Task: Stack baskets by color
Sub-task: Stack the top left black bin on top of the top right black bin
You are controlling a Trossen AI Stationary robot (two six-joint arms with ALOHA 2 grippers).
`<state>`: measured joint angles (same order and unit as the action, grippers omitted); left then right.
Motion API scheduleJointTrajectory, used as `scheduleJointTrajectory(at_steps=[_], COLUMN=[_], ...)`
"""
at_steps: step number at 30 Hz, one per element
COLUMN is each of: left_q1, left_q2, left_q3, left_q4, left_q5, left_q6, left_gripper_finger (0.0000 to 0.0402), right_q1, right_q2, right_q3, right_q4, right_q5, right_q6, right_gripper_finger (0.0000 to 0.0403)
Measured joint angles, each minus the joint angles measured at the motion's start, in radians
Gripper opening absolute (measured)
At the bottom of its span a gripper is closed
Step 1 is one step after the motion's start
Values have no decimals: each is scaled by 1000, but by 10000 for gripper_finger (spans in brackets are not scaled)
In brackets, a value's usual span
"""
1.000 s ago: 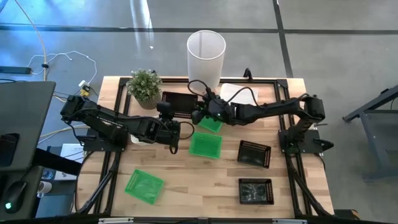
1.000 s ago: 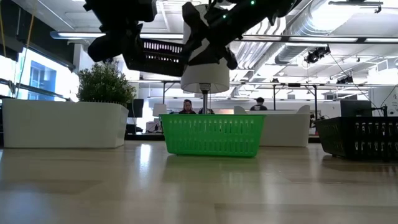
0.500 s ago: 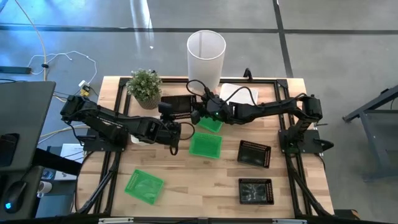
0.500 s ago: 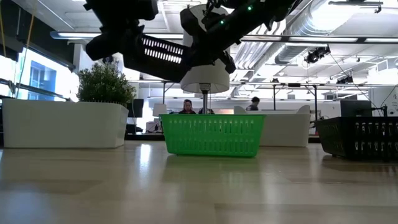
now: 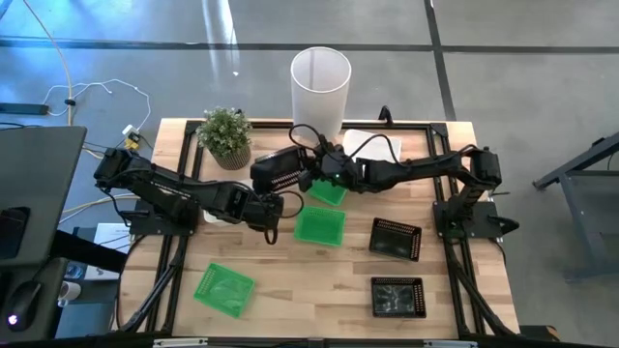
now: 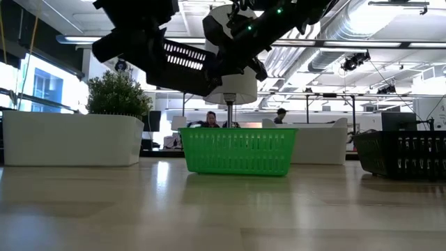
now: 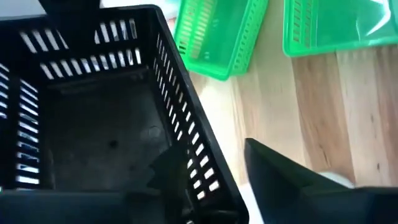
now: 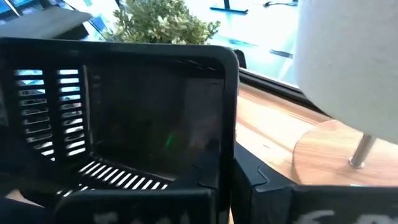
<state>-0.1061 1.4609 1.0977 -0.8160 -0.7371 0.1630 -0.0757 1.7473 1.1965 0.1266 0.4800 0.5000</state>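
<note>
A black mesh basket (image 5: 280,167) hangs tilted in the air above the table's far middle. My right gripper (image 5: 311,174) is shut on its right end. My left gripper (image 5: 275,191) comes up from the near left. It is open, with one finger (image 7: 166,171) inside the basket and the other (image 7: 273,174) outside its side wall (image 7: 199,155). Below, three green baskets (image 5: 327,191) (image 5: 319,225) (image 5: 224,288) and two more black baskets (image 5: 396,238) (image 5: 397,296) rest flat on the table. A white basket (image 5: 372,145) lies partly hidden behind my right arm. My right gripper pinches the black basket's end wall (image 8: 225,143) between its two fingers, one inside and one outside, coming level from the table's right. The basket is lifted clear and tilted (image 6: 182,61). My left gripper stands astride the side wall; whether a finger touches it I cannot tell.
A tall white bin (image 5: 320,82) and a potted plant (image 5: 225,135) stand at the table's far edge. The near middle of the table (image 5: 309,290) between the green and black baskets is bare wood.
My right gripper has shut on the black basket's end wall. My left gripper, shut on the basket before, has opened and turned a little. The basket, level a second ago, now tips down toward the right gripper's end. Both arms have kept their places.
</note>
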Motion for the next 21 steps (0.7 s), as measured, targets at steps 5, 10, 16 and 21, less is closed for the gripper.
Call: scheduleJointTrajectory(at_steps=[5, 10, 16, 21], left_q1=[1, -3, -42, -90], left_q2=[0, 0, 0, 0], left_q3=[0, 0, 0, 0], left_q4=[15, 15, 15, 15], left_q5=[-2, -4, -7, -7], left_q6=[-6, -13, -32, -37], left_gripper_finger=[194, 201, 202, 202], right_q1=[2, 2, 17, 35], right_q2=[0, 0, 0, -1], right_q3=[0, 0, -1, -1], right_q4=[-48, -99, -143, -182], right_q5=[55, 72, 92, 115], right_q6=[-9, -8, -12, -7], right_gripper_finger=[0, 0, 0, 0])
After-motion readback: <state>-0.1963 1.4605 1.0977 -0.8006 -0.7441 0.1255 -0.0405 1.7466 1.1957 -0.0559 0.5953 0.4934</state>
